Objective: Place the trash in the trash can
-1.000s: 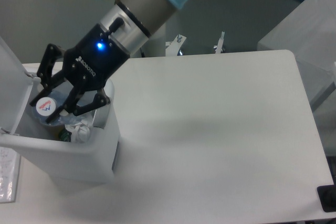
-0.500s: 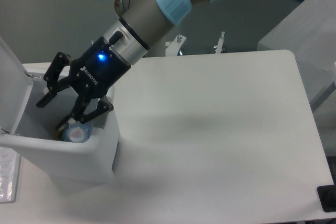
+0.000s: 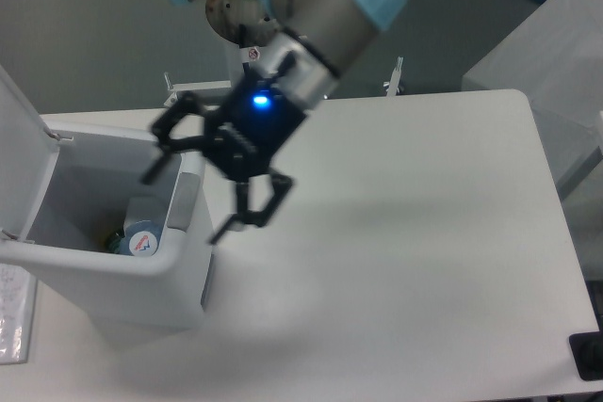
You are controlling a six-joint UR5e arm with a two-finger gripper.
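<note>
The trash can [image 3: 179, 280] is a white boxy bin at the left of the table, with its flip lid [image 3: 17, 129] standing open. Inside it lies the trash: a crushed clear bottle [image 3: 141, 237] with a round white cap end showing a small logo, and a bit of crumpled wrapper [image 3: 113, 244] beside it, mostly hidden by the bin wall. My gripper [image 3: 184, 202] hangs above the bin's right wall, open, with nothing between its black fingers [image 3: 160, 159].
A grey latch panel [image 3: 182, 202] sits on the bin's right side. A grey cabinet [image 3: 542, 54] stands past the table's far right corner. A printed sheet [image 3: 14, 322] lies at the left edge. A black object [image 3: 589, 355] shows at the bottom right.
The bottle left my fingers and dropped into the bin. My gripper then swung right, from inside the bin to above its right wall.
</note>
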